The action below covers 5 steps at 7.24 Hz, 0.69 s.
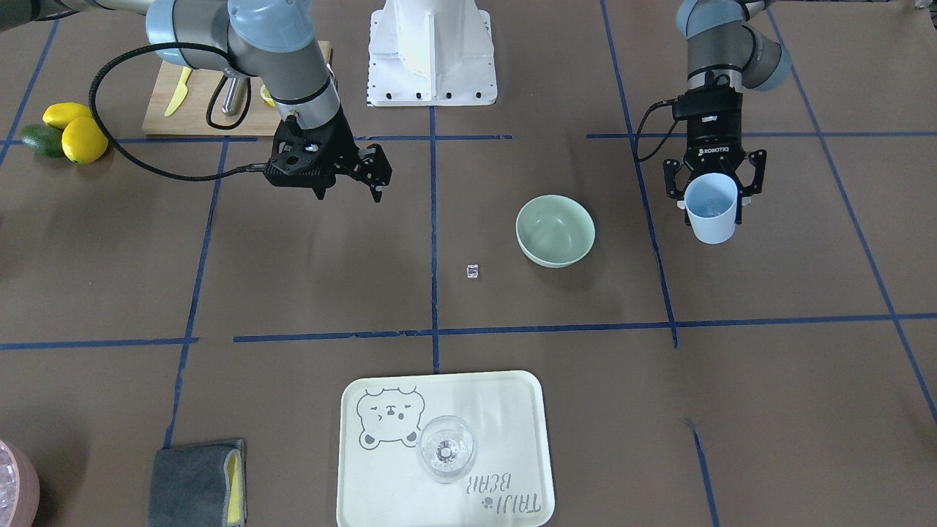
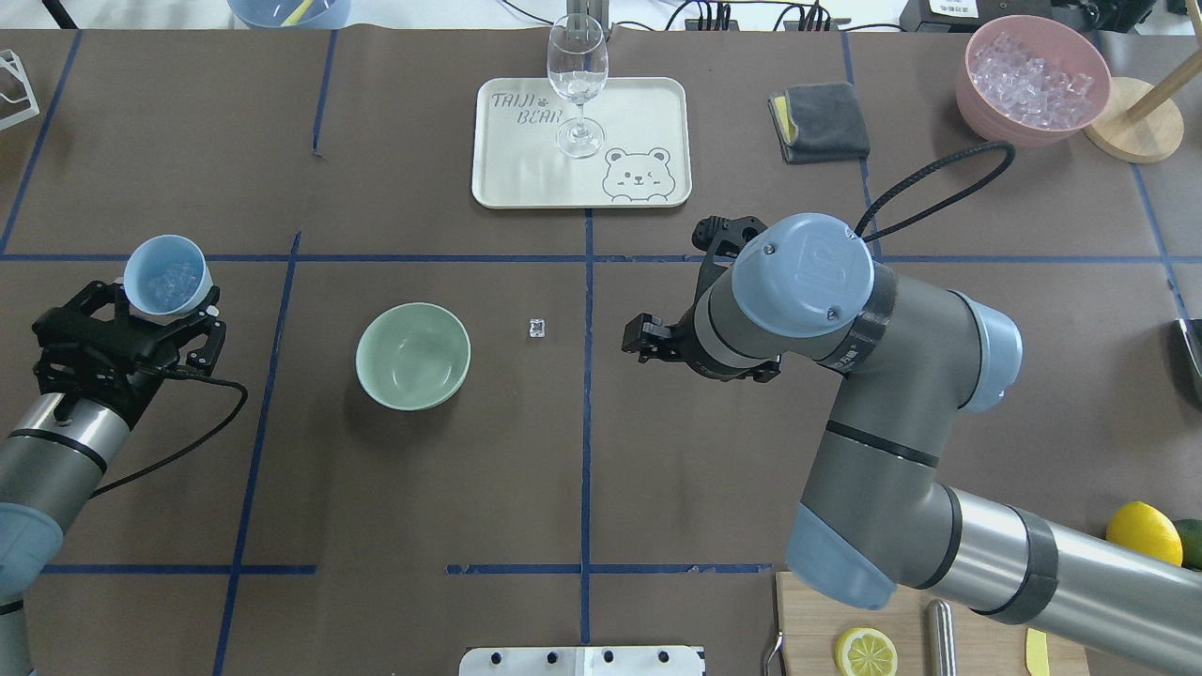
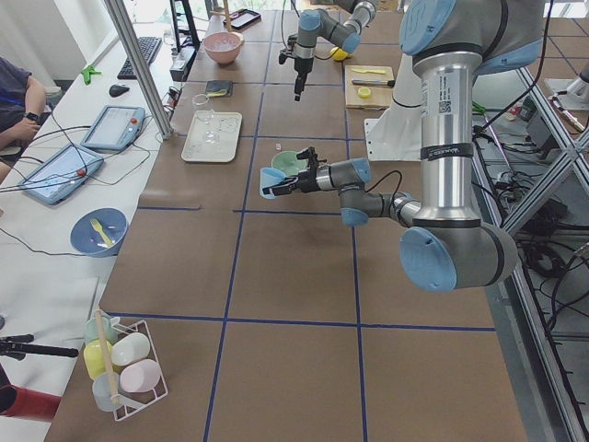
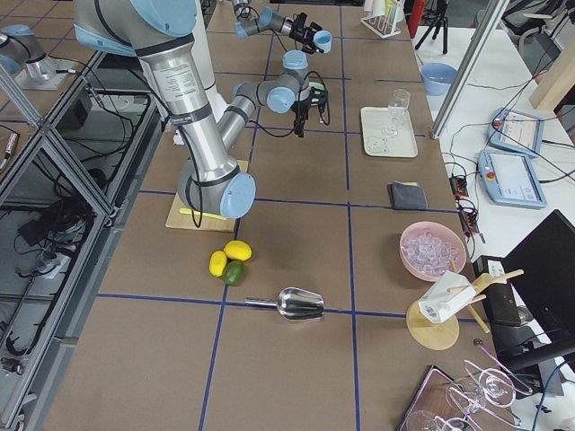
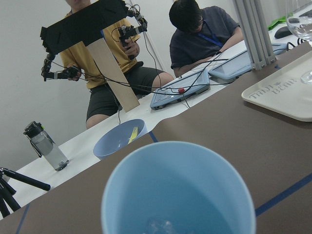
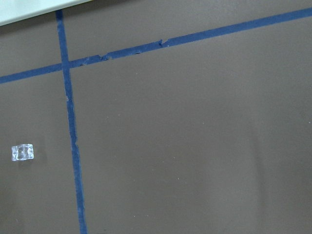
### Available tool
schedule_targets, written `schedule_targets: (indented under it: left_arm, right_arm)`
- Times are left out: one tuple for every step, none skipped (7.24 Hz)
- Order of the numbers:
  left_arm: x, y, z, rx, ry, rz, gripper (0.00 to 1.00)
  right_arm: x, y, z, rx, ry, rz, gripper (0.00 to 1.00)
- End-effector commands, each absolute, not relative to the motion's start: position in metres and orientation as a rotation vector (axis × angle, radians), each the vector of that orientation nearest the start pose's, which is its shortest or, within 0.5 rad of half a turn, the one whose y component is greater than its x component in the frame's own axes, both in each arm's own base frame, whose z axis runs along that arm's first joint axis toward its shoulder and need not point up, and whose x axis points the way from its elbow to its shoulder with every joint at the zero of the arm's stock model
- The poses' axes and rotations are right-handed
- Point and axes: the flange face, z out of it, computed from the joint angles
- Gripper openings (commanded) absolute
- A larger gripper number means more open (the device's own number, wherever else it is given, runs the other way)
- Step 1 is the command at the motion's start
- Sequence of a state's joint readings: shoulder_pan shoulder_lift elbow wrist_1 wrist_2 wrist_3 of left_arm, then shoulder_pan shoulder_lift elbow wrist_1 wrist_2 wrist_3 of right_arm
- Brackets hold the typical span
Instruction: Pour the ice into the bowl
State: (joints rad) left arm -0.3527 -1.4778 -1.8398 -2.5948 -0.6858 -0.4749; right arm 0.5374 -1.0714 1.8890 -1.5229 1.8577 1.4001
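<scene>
**Status: Ice Cup in Left Grip**

Left fingers (image 1: 756, 170) are clamped on the light blue cup (image 2: 167, 275), which holds the ice (image 2: 172, 284). The mint-green bowl (image 2: 413, 355) stands on the bench (image 2: 582, 488), well apart from the cup. Right fingers (image 1: 377, 172) are spread apart.

Small clear ice cubes (image 2: 175, 282) in light blue cup (image 2: 141, 270); empty mint-green bowl (image 2: 413, 355) upright, apart.

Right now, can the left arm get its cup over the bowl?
Probably yes. The left gripper holds the cup beside the bowl, with only bare table between them; the right gripper hangs beyond the bowl's far side.
</scene>
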Motion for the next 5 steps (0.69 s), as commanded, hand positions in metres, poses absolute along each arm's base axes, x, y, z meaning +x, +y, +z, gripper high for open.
schedule_targets:
  left_arm:
    - [0.358,-0.355,0.423,1.253,0.219,0.176,0.0]
    - [0.371,-0.36,0.415,1.234,0.186,0.198,0.0]
    - [0.388,-0.365,0.403,1.205,0.137,0.234,0.0]
    - [0.402,-0.368,0.389,1.187,0.11,0.257,0.0]
    - [0.413,-0.369,0.379,1.178,0.083,0.274,0.0]
  right_arm:
    - [-0.466,-0.406,0.238,0.053,-0.898,0.21,1.0]
    - [-0.466,-0.406,0.239,0.059,-0.895,0.199,1.0]
    - [-0.466,-0.406,0.24,0.059,-0.894,0.199,1.0]
    - [-0.466,-0.406,0.24,0.061,-0.895,0.2,1.0]
    - [-0.466,-0.406,0.239,0.061,-0.896,0.199,1.0]
